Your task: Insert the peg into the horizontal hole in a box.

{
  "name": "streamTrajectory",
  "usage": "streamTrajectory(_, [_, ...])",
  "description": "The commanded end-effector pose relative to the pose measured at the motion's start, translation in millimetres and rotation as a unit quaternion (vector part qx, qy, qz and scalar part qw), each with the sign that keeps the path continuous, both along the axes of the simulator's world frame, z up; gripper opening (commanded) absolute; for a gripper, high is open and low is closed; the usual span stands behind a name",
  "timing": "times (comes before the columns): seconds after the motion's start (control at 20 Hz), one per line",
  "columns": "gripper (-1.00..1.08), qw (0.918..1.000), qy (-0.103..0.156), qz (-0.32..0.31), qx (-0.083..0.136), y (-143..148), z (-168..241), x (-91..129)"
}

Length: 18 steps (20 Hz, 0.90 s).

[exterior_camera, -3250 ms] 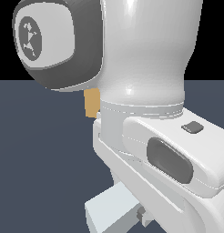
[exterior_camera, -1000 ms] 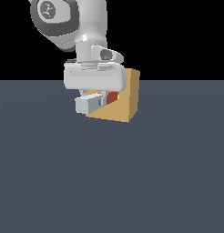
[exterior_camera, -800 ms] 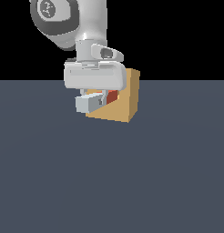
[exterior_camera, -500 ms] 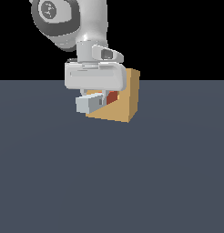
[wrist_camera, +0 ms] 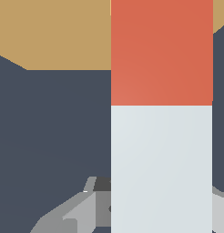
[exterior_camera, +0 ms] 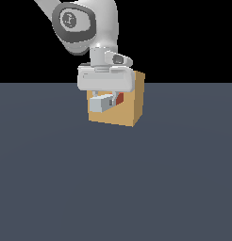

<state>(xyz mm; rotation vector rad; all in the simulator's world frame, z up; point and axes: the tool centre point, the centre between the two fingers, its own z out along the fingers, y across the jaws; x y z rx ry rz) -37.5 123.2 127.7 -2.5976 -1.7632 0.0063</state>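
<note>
Glossy white arm [exterior_camera: 96, 19] with dark grey joint cap [exterior_camera: 70, 20] and pale grey fingers [exterior_camera: 101, 102].

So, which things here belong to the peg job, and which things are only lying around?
Belong to the job:
- peg, red end toward the box
- box
- gripper, holding the peg

Only lying around:
- nothing else visible; only the dark floor

We see a flat, matte dark slate-blue floor [exterior_camera: 113, 188] filling the lower part of the exterior view, meeting a featureless black backdrop [exterior_camera: 193, 37] at a straight horizon; lighting is even, without distinct shadows
</note>
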Motion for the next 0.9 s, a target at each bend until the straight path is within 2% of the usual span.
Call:
streamTrajectory(0.0, [-1.00,1.0000,-0.003,0.000,0.001,20,3,8])
streamTrajectory(0.4, [-1.00,1.0000,-0.003,0.000,0.001,61,3,26])
streamTrajectory(0.85, [-1.00,1.0000,-0.003,0.000,0.001,67,3,30])
